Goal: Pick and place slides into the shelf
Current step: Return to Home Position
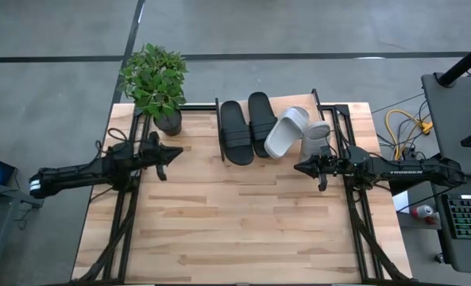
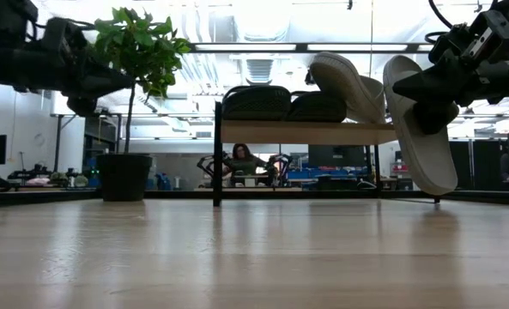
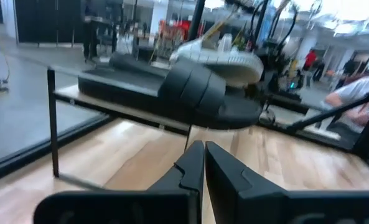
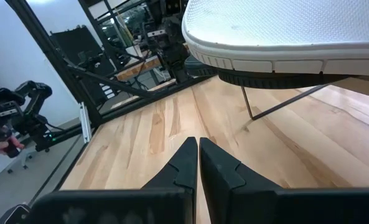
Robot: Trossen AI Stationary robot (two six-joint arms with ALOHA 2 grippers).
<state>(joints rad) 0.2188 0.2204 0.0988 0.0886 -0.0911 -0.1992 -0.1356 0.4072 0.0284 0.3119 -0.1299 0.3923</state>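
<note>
Slides on the shelf, one hanging off its end.

From above, two black slides (image 1: 247, 127) and a grey one (image 1: 286, 132) lie on the shelf (image 1: 330, 107); the last grey slide (image 1: 316, 140) tips just beyond the right gripper (image 1: 301, 168), pressed together. Level view: that slide droops off the shelf end. Left gripper (image 1: 177, 151), pressed together, waits clear.

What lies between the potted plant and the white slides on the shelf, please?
The two black slides, side by side on the shelf, lie between the potted plant and white slides; the high view shows this.

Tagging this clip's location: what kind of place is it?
Likely a robotics lab or workshop: grey concrete floor, a side desk with a keyboard and loose cables, and a person seated among equipment behind the table.
</note>
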